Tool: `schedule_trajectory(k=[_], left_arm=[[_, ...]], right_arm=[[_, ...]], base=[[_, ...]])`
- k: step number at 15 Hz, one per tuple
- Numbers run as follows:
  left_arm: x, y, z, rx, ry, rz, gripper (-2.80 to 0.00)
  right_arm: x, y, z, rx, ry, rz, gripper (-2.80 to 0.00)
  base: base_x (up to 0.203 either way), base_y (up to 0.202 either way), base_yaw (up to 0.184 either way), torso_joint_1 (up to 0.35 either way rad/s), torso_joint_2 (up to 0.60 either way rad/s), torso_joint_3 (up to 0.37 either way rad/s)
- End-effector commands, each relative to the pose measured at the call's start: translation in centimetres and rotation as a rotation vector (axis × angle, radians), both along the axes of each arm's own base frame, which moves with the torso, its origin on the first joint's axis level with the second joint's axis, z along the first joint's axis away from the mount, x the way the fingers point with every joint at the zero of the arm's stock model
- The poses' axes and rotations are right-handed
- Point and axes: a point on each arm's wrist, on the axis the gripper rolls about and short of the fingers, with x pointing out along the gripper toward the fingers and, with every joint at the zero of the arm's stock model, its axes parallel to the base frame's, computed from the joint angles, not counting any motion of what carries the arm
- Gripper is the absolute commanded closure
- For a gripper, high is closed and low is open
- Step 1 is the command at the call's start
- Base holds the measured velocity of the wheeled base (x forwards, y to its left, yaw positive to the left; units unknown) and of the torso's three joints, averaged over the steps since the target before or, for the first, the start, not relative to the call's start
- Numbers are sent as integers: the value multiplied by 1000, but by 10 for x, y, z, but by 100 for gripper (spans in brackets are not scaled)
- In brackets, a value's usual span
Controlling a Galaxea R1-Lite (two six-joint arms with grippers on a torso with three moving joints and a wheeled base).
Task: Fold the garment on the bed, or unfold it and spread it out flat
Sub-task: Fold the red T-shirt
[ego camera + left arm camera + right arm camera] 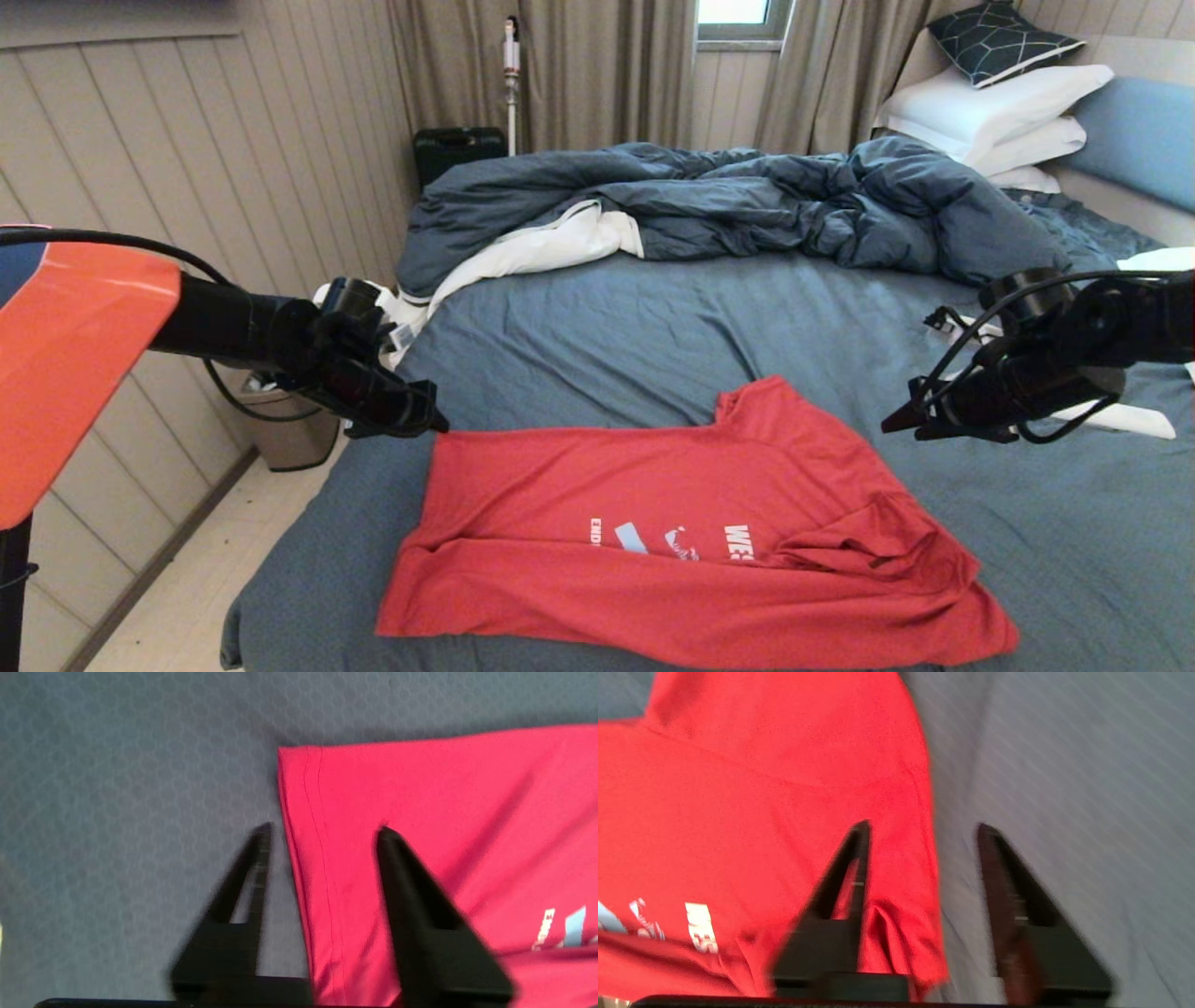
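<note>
One fold is already in the garment (672,523): you can see the red T-shirt lying on the near part of the bed (747,317), its near edge doubled over so the white lettering is half covered, and one sleeve bunched on the robot's right. By my reading you have the side folds and some smoothing left. Your left gripper (425,420) hangs just above the shirt's far left corner, its fingers (397,868) spread either side of the hem, holding nothing. Your right gripper (896,425) hangs over the right edge, likewise spread and empty.
</note>
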Motion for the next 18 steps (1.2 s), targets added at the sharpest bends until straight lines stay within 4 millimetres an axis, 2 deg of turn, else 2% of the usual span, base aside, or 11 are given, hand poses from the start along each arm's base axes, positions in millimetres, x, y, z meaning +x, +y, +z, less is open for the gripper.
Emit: schedule_trajectory(k=[1, 4, 14, 18], left_arm=[[3, -1, -8, -1, 12, 2, -280], [7, -1, -12, -7, 6, 20, -280], [13, -17, -41, -2, 42, -3, -280], [17, -25, -42, -19, 1, -18, -280]], right_arm=[[8, 4, -8, 7, 14, 11, -280], [17, 12, -10, 16, 10, 16, -280], [18, 8, -10, 20, 0, 3, -280], [18, 8, -13, 21, 7, 2, -280]], base=[[0, 0, 0, 0, 0, 0], [0, 0, 0, 0, 0, 0], [0, 0, 0, 0, 0, 0], [0, 0, 0, 0, 0, 0]])
